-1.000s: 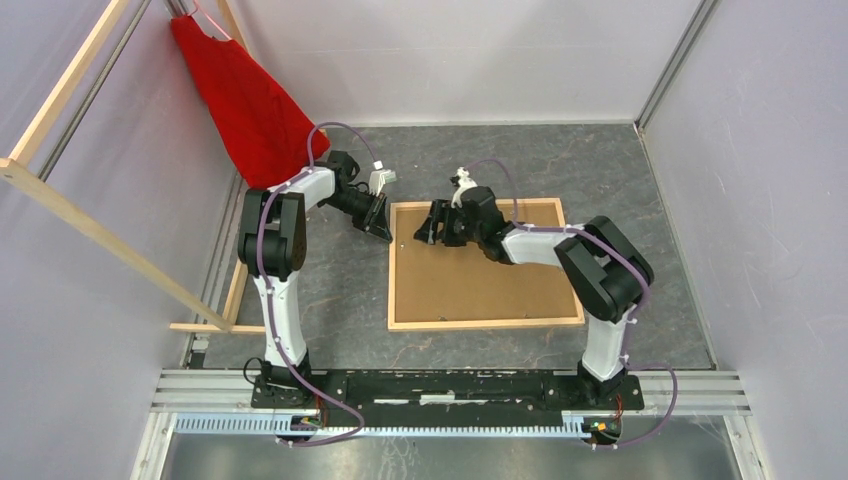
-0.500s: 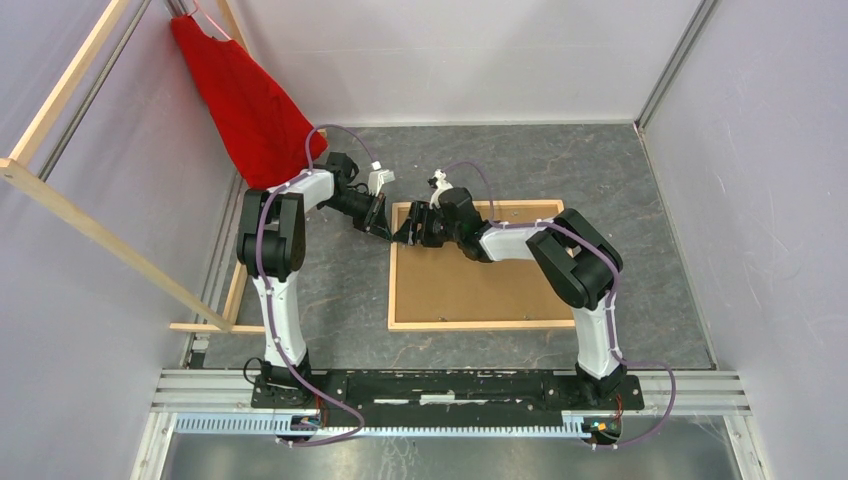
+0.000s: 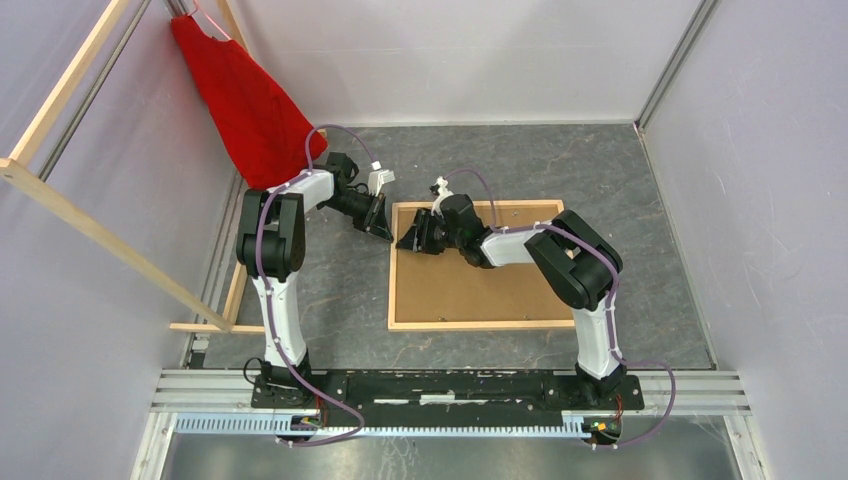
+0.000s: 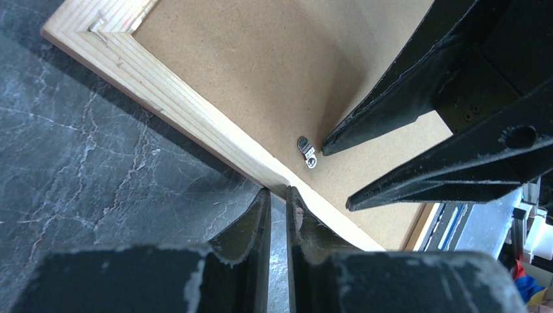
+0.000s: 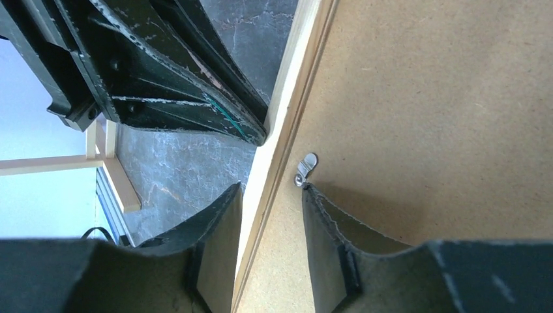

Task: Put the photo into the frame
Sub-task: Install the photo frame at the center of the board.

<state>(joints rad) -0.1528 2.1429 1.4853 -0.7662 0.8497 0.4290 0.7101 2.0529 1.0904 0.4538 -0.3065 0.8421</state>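
The left gripper [image 3: 383, 222], jaws almost together and holding nothing, bears on the outer edge of the frame [image 3: 480, 324] at its left rail; use it to steady the frame. The right gripper [image 3: 408, 240] straddles that rail, half open, gripping nothing. Guide its inner finger squarely onto the turn tab [image 5: 305, 168]. The photo is not visible. The two grippers crowd each other here; open table [image 3: 650, 200] lies to the right.

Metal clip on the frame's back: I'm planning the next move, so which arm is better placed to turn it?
Right. The right gripper stands open with one fingertip beside the clip, over the backing board. The left gripper is shut, tips on the frame's rail, apart from the clip.
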